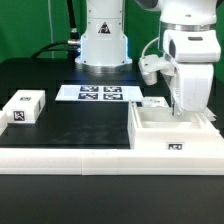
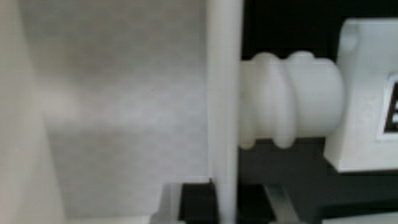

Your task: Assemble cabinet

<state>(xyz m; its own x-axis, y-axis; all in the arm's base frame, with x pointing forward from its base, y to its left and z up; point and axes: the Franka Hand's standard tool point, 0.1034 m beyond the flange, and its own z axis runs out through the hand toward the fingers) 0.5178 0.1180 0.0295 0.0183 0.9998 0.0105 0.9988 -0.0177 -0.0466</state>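
Note:
The cabinet [image 1: 170,132] is an open-topped white box at the exterior view's right, with a tag on its front. My gripper [image 1: 186,112] reaches down onto its far wall. In the wrist view the wall shows as a thin white upright edge [image 2: 224,100] running between my two dark fingers [image 2: 199,205], and the gripper [image 2: 228,205] is shut on it. The box's pale inside [image 2: 89,110] fills one side. On the other side a ribbed white knob [image 2: 285,100] on a tagged white part [image 2: 365,115] lies on the dark table. That part [image 1: 155,103] lies just behind the cabinet.
A small white tagged block [image 1: 25,106] sits at the exterior view's left. The marker board [image 1: 98,93] lies in front of the arm's base [image 1: 103,45]. A long white rail [image 1: 90,157] runs across the table.

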